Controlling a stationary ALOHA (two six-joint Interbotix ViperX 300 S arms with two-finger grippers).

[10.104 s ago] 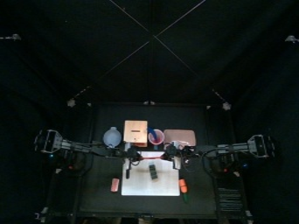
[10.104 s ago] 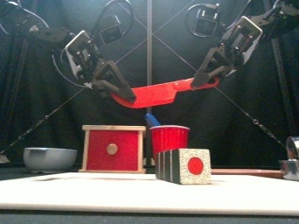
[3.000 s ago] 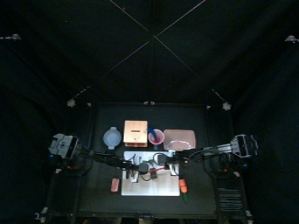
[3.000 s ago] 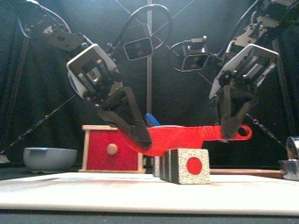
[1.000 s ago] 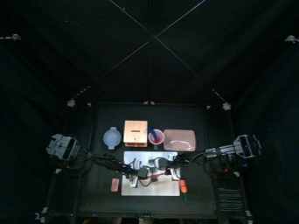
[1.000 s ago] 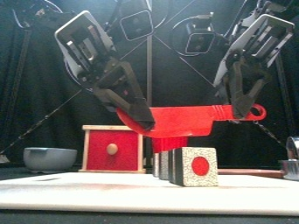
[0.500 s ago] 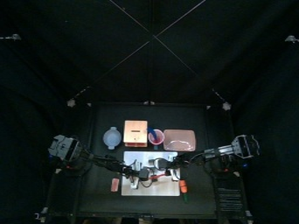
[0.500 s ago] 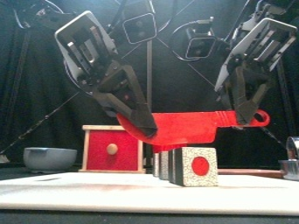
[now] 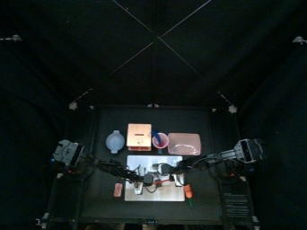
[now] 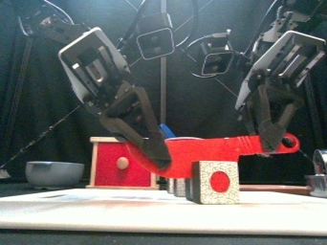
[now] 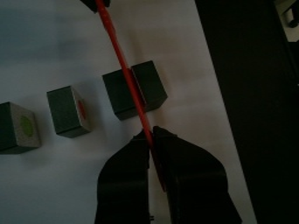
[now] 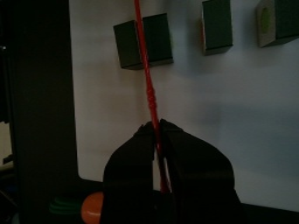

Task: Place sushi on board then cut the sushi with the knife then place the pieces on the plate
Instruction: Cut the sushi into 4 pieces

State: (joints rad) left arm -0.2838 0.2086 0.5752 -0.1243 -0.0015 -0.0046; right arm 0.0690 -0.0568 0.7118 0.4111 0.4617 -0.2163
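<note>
Left arm: comes in from the left, slanting down over the table's middle. The left gripper has its jaws pressed together on the blade tip of the red toy knife. Right arm: comes in from the right at a matching slant. The right gripper has its jaws pinched on the knife's handle end. The knife hangs level between the two grippers, edge down, about at the height of the sushi tops. Whether it presses into them cannot be told. Sushi pieces: four dark green blocks on the white cutting board, standing in a row with gaps between all but the two at the near end. In both wrist views the knife's edge runs between the two end blocks. In the front view the nearest block shows a pale face with a red centre. Behind the board, along the back of the table from left to right, stand a blue-grey bowl, a wooden box with a red drawer front, a red cup and the pink tray. The tray is well apart from the sushi. Two orange toy foods lie near the board's left and right edges, toward the front. In the front view the left arm and the knife hide most of the cup.
</note>
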